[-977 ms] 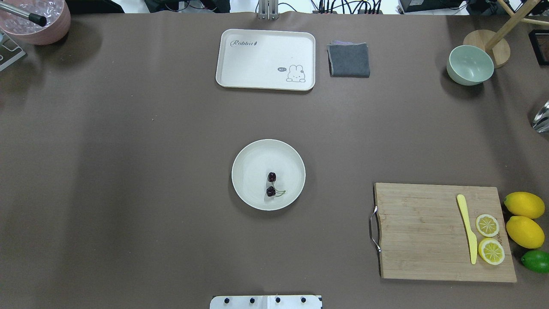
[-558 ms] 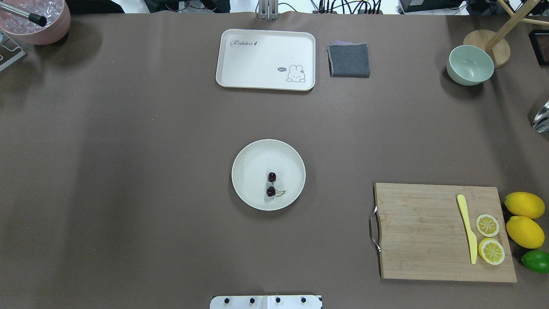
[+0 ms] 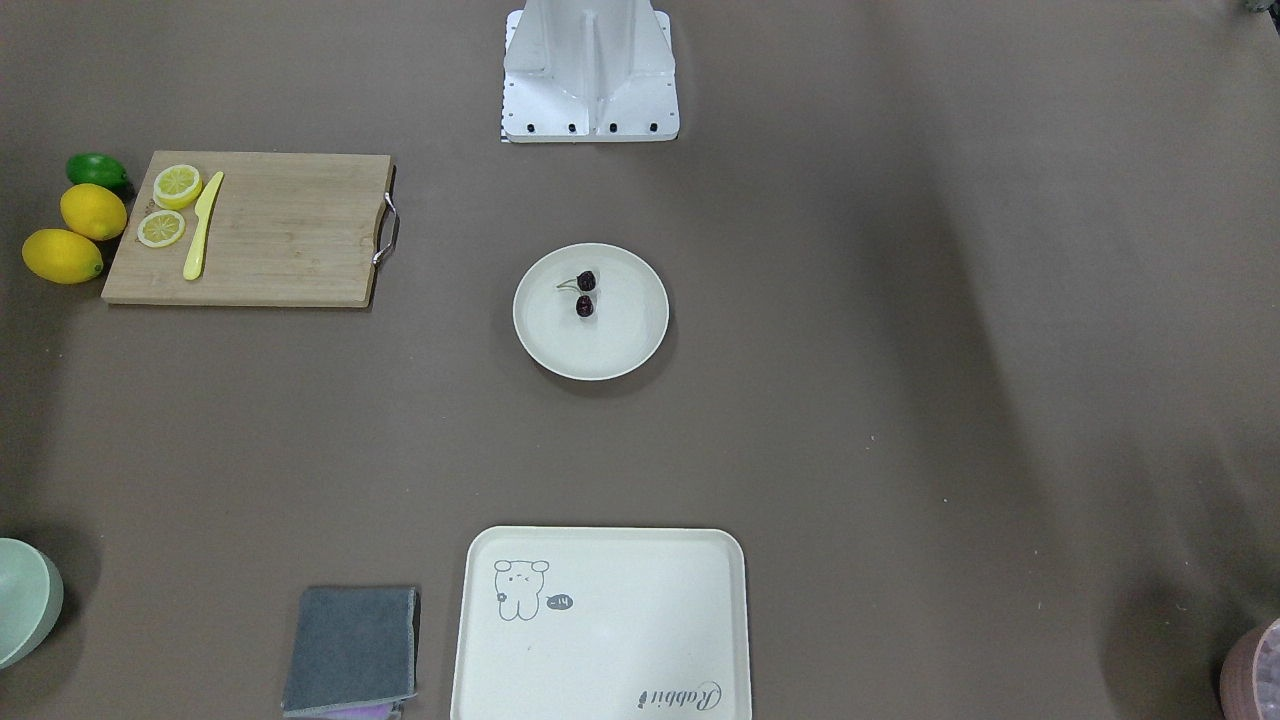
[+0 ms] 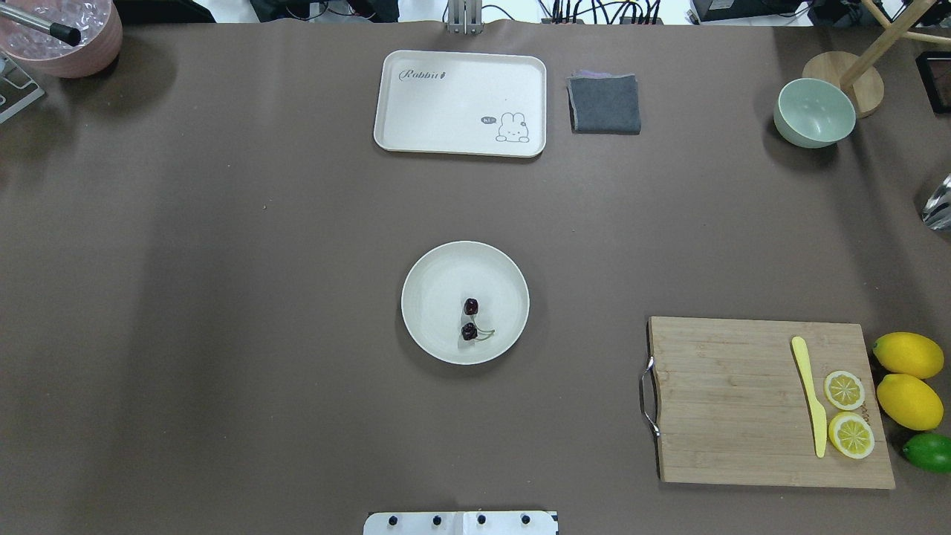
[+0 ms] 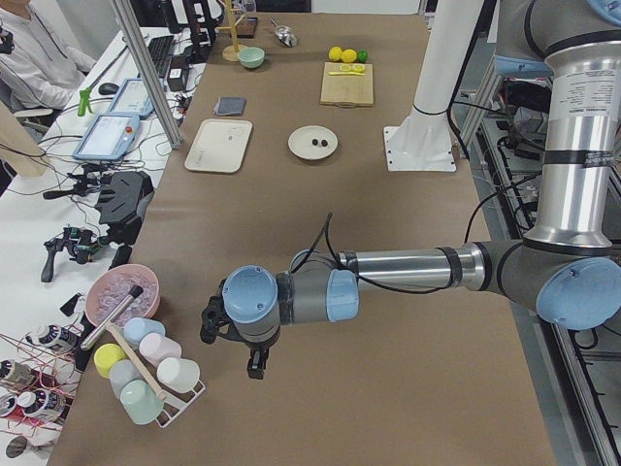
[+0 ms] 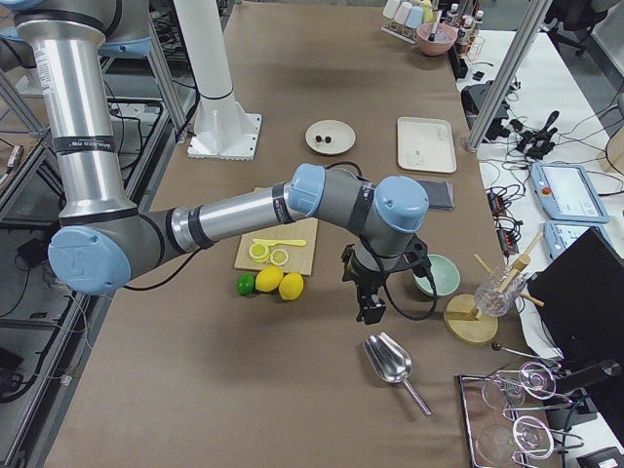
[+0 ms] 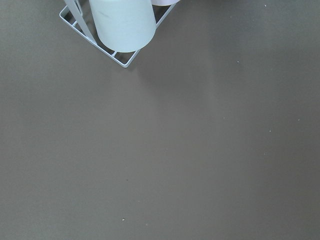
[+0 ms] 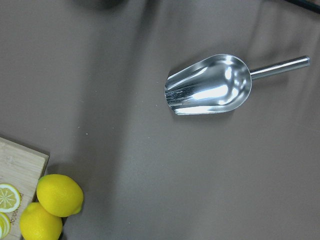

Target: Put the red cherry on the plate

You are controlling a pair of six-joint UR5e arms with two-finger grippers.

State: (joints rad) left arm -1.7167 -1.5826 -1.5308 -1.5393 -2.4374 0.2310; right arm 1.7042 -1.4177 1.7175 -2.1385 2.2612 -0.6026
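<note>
The red cherry [image 4: 470, 319], a pair of dark maroon fruits on thin green stems, lies inside the round cream plate [image 4: 435, 275] at the table's middle. The cherry [image 3: 585, 294] also shows on the plate [image 3: 625, 340] in the front-facing view. Nothing touches either. My left gripper [image 5: 238, 351] hangs over the table's far left end beside a cup rack, seen only from the side, so I cannot tell its state. My right gripper [image 6: 370, 307] hovers near the right end above a metal scoop, and I cannot tell its state either.
A rabbit tray [image 4: 461, 102] and a folded grey cloth [image 4: 605, 103] lie at the far edge. A pale green bowl [image 4: 814, 112] stands far right. The cutting board [image 4: 735, 401] carries a yellow knife and lemon slices, with lemons [image 4: 908, 379] and a lime beside it. The scoop [image 8: 210, 85] lies right.
</note>
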